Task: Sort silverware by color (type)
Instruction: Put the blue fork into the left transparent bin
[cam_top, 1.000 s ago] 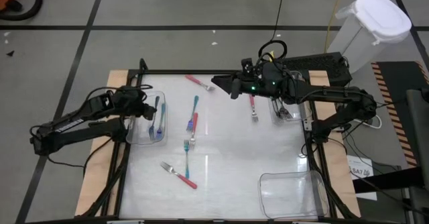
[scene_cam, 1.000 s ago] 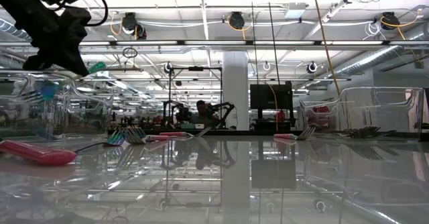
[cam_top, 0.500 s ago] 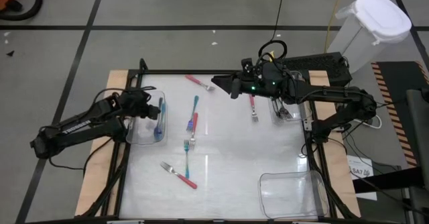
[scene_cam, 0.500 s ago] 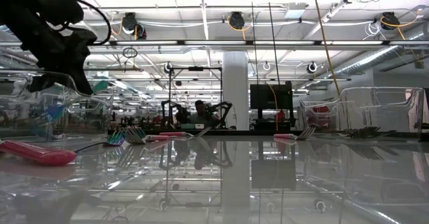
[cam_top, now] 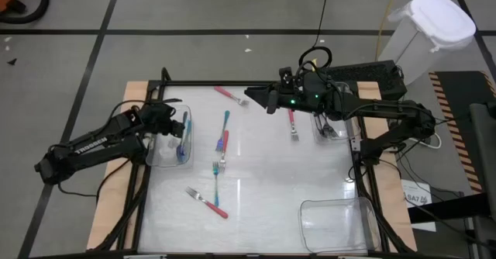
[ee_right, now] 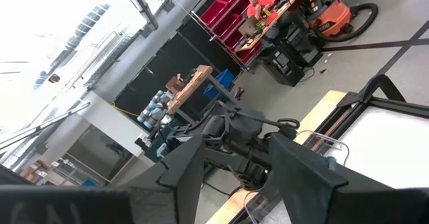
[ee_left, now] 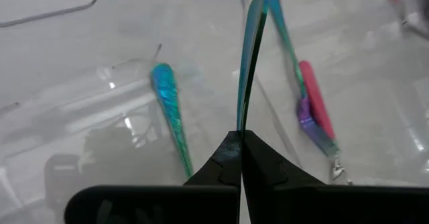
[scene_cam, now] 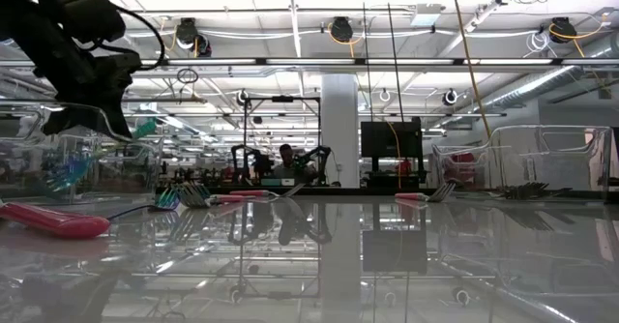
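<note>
My left gripper (cam_top: 180, 129) hangs over the clear bin (cam_top: 159, 157) at the table's left, shut on a teal-handled fork (ee_left: 249, 56). Another teal fork (ee_left: 171, 113) lies on the bin's floor. Loose on the table are pink forks (cam_top: 230, 94) (cam_top: 293, 124) (cam_top: 209, 203) and teal forks (cam_top: 225, 122) (cam_top: 215, 177). My right gripper (cam_top: 252, 96) is raised over the table's far middle, pointing level toward the left. It is open (ee_right: 234, 167) and holds nothing. My left gripper pinches the teal fork partway along, between the two shut fingertips. The fingers slant down from the table's left and cross the fork. The teal handle runs off toward the far side; the tines hang down into the bin. Whether the tined end touches the floor does not show.
A clear bin (cam_top: 332, 126) at the right edge holds dark cutlery. Another clear bin (cam_top: 335, 222) stands at the near right corner. A white lidded container (cam_top: 426, 26) stands beyond the table's far right. The near middle of the table has free room.
My left gripper has sunk toward the left bin and gone a little toward the table's right, staying shut. The teal fork has gone down with it, its tined end now low inside the bin.
</note>
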Controlling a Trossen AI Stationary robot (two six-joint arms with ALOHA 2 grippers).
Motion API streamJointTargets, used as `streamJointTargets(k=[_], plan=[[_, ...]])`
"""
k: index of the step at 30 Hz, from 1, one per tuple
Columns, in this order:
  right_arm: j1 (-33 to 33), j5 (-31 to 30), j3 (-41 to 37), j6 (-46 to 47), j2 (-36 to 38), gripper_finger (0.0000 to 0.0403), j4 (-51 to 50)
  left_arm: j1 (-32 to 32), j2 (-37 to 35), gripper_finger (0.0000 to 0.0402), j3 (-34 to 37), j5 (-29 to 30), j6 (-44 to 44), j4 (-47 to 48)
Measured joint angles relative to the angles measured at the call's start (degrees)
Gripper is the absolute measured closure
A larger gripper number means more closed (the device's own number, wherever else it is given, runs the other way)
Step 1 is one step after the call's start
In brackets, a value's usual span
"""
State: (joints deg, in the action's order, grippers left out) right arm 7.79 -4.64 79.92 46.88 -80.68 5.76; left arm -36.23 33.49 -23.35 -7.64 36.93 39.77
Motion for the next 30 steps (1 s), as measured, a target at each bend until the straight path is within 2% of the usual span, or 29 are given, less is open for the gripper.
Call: streamJointTargets(k=[13, 22, 30], plan=[[0.0, 0.0, 0.0, -0.9, 0.0, 0.0238, 0.0, -0.1, 6.3, 0.0400, -0.1, -1.7, -1.8, -1.1], [0.0, 0.0, 0.0, -0.9, 0.0, 0.0238, 0.0, -0.1, 7.0, 0.0354, -0.1, -1.8, -1.9, -1.0], [0.0, 0.0, 0.0, -0.9, 0.0, 0.0238, 0.0, -0.1, 7.0, 0.0351, -0.1, -1.8, -0.3, -1.0]])
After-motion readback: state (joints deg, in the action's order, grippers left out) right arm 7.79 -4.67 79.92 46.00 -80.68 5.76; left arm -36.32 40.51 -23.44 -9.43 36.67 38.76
